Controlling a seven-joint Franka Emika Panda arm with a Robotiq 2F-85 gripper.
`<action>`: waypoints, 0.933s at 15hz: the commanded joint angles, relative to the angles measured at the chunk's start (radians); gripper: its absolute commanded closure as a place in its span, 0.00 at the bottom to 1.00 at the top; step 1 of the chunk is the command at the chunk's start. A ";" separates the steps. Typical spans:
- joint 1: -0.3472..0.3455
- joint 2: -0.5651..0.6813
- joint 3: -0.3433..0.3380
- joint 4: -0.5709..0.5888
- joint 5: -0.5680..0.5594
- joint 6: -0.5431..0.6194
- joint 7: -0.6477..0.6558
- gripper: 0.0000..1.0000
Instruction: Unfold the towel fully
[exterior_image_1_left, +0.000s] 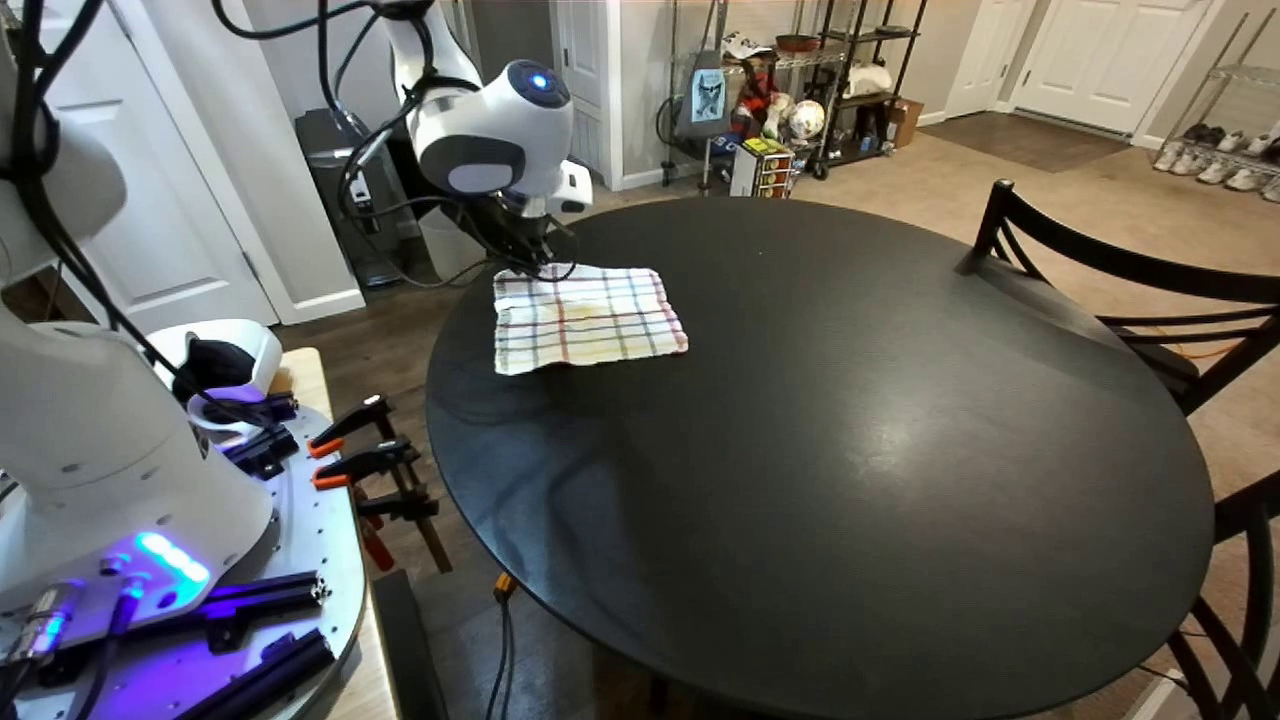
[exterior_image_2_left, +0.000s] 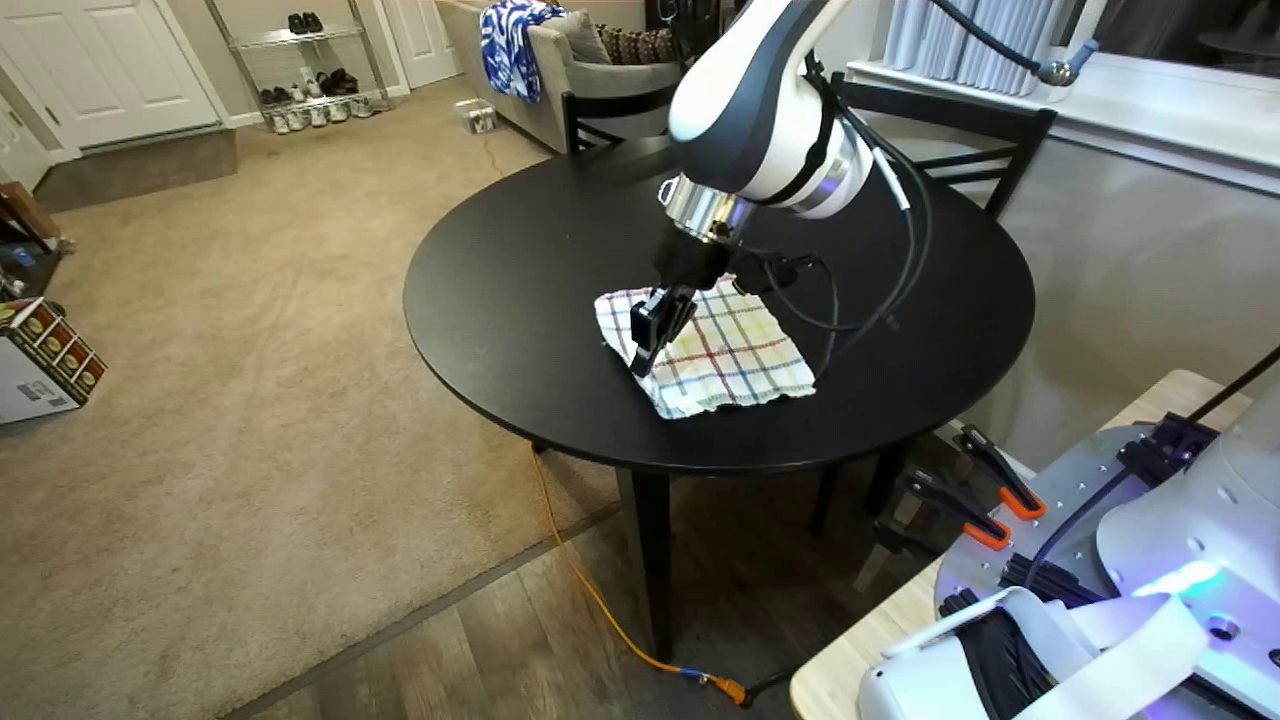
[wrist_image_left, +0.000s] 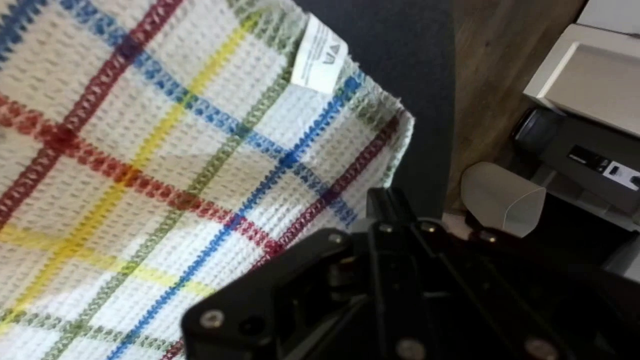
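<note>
The towel (exterior_image_1_left: 590, 325) is a white cloth with coloured checked stripes, lying spread out on the round black table (exterior_image_1_left: 860, 480) near its rim. In an exterior view the towel (exterior_image_2_left: 745, 350) looks mostly flat, with slightly wavy edges. A white label (wrist_image_left: 320, 55) shows at the border of the towel (wrist_image_left: 165, 165) in the wrist view. My gripper (wrist_image_left: 387, 192) points at the table by the towel's edge, its two fingers pressed together and no cloth visible between them. From outside, the gripper (exterior_image_2_left: 645, 365) covers part of that edge; whether the fingertips touch the cloth I cannot tell.
Black chairs (exterior_image_1_left: 1140, 270) stand against the table's far side. Loose black cables (exterior_image_2_left: 895, 290) hang from the arm close to the tabletop. Clamps (exterior_image_1_left: 375, 460) and a white headset (exterior_image_1_left: 225, 355) sit by the robot's base. The table's rim (wrist_image_left: 447, 125) is close beside the gripper.
</note>
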 joint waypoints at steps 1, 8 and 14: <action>-0.027 0.045 0.028 -0.027 -0.021 -0.035 -0.013 0.72; -0.108 0.031 0.058 -0.030 0.002 -0.063 -0.013 0.28; -0.230 -0.033 0.120 -0.043 -0.001 -0.044 0.027 0.00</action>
